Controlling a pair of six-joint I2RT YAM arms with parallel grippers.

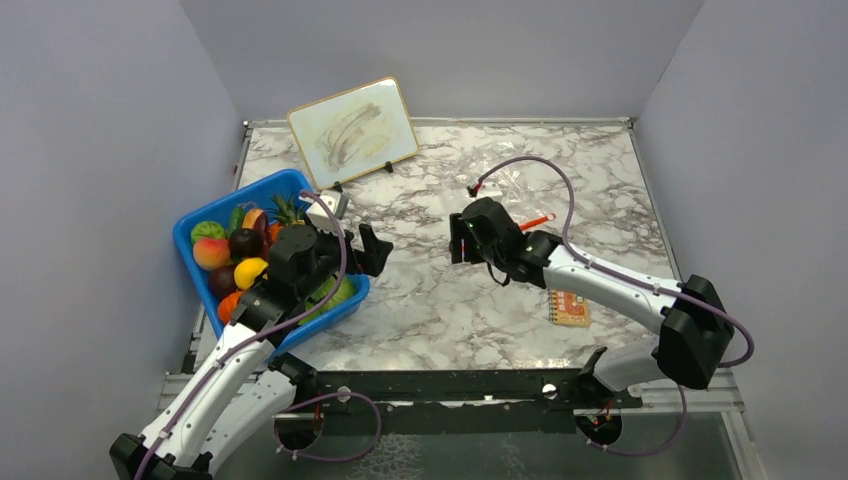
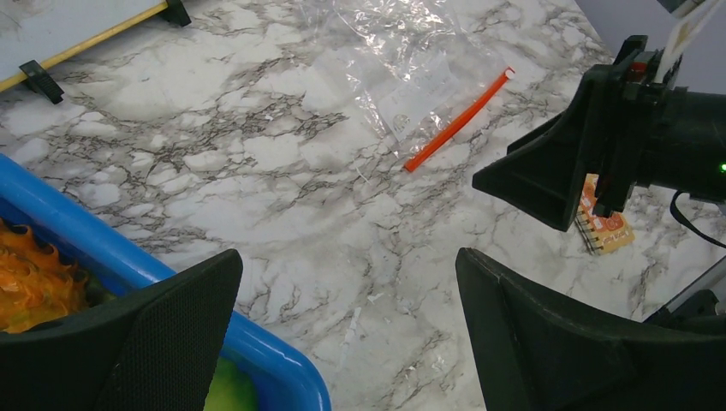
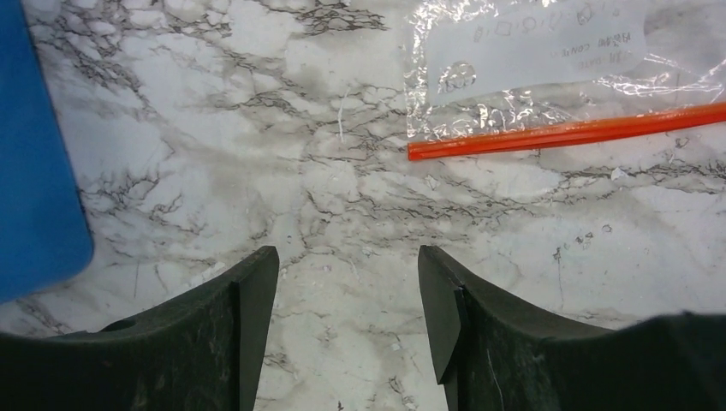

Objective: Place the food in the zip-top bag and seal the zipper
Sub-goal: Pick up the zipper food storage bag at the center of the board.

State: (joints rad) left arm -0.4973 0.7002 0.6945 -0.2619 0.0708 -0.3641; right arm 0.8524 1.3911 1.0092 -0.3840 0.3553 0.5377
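Note:
The food [image 1: 240,262], small toy fruits in orange, yellow, green and dark purple, lies heaped in a blue tub at the left. Flat on the marble right of centre lies the clear zip-top bag [image 1: 518,190], its orange-red zipper [image 1: 538,221] along the near rim. My left gripper [image 1: 372,250] hovers open and empty over the tub's right corner [image 2: 282,377], pointing toward the bag [image 2: 402,68]. My right gripper [image 1: 458,240] is low over bare marble, just left of the zipper's end [image 3: 565,134]. Its jaws stand apart with nothing between them [image 3: 348,257].
The blue tub [image 1: 290,185] takes up the left side of the table. A small framed whiteboard [image 1: 352,130] stands at the back. An orange notebook [image 1: 570,308] lies near the right arm. Grey walls close in the table on three sides.

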